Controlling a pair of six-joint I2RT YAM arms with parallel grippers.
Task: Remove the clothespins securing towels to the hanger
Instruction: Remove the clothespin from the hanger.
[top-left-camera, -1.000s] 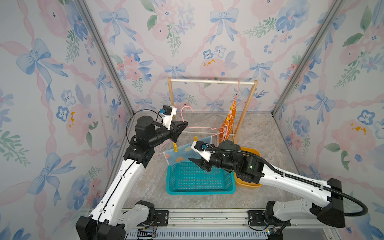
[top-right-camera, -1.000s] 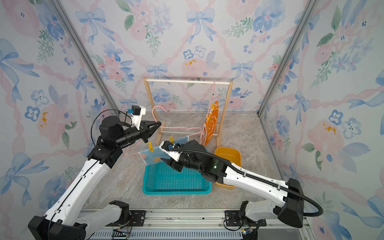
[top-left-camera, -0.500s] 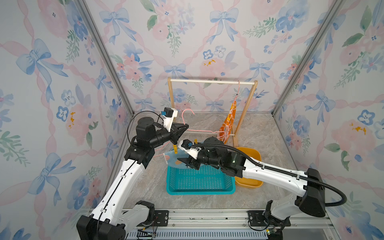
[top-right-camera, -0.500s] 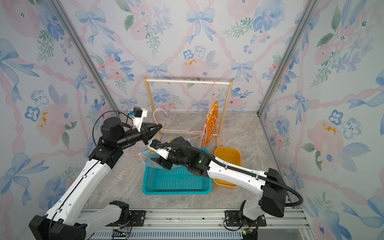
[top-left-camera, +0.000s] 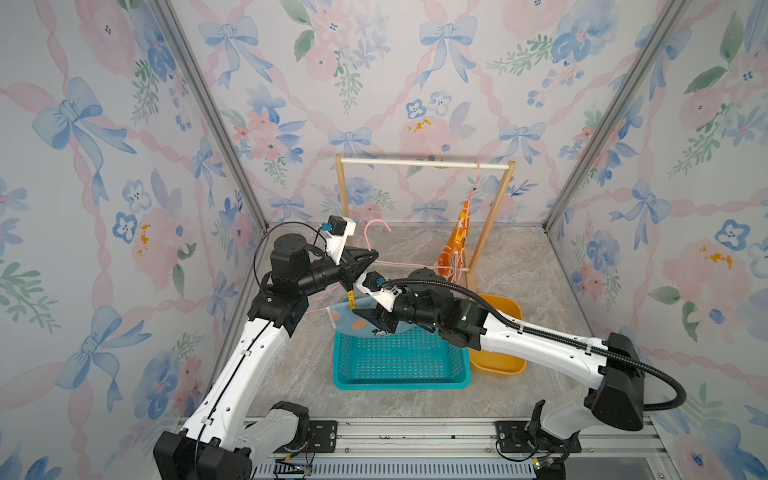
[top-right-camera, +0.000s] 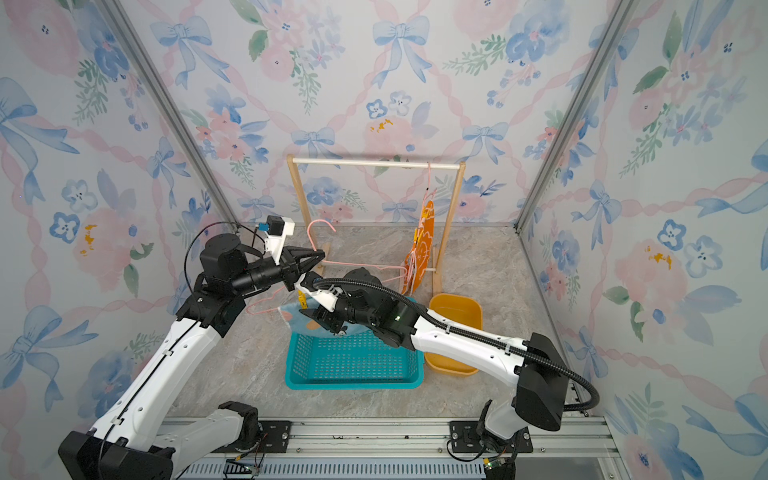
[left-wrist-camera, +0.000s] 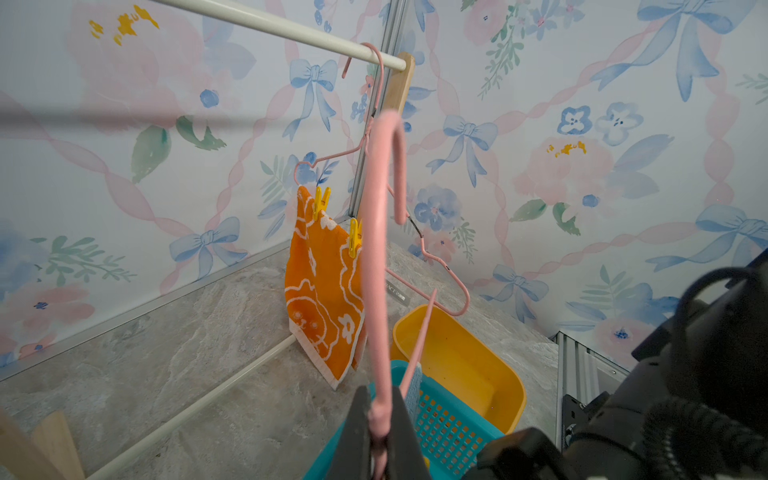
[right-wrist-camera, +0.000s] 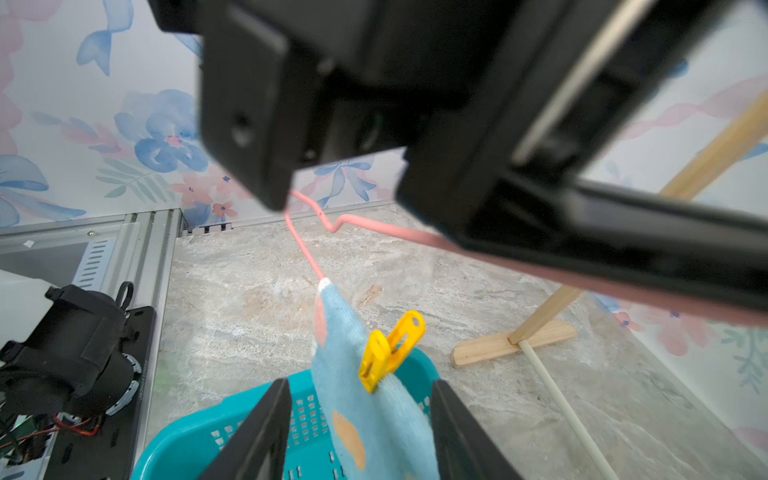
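My left gripper (top-left-camera: 375, 254) (left-wrist-camera: 380, 415) is shut on the neck of a pink wire hanger (top-left-camera: 376, 226) (left-wrist-camera: 382, 249) and holds it above the teal basket. A light blue towel (top-left-camera: 347, 318) (right-wrist-camera: 374, 424) hangs from that hanger, pinned by a yellow clothespin (right-wrist-camera: 392, 351) (top-left-camera: 351, 300). My right gripper (top-left-camera: 363, 320) (right-wrist-camera: 361, 384) is open, one finger on each side of the blue towel just below the clothespin, touching neither. An orange towel (top-left-camera: 455, 245) (left-wrist-camera: 324, 299) hangs from a second hanger on the rack, held by two yellow clothespins (left-wrist-camera: 321, 201) (left-wrist-camera: 354, 241).
A wooden rack with a white rail (top-left-camera: 424, 165) stands at the back. The teal basket (top-left-camera: 401, 382) sits below the grippers, and a yellow tub (top-left-camera: 498, 365) is right of it. The two arms are close together over the basket.
My right gripper has moved left and slightly down to the blue towel and now straddles it. The left gripper has kept the hanger almost still.
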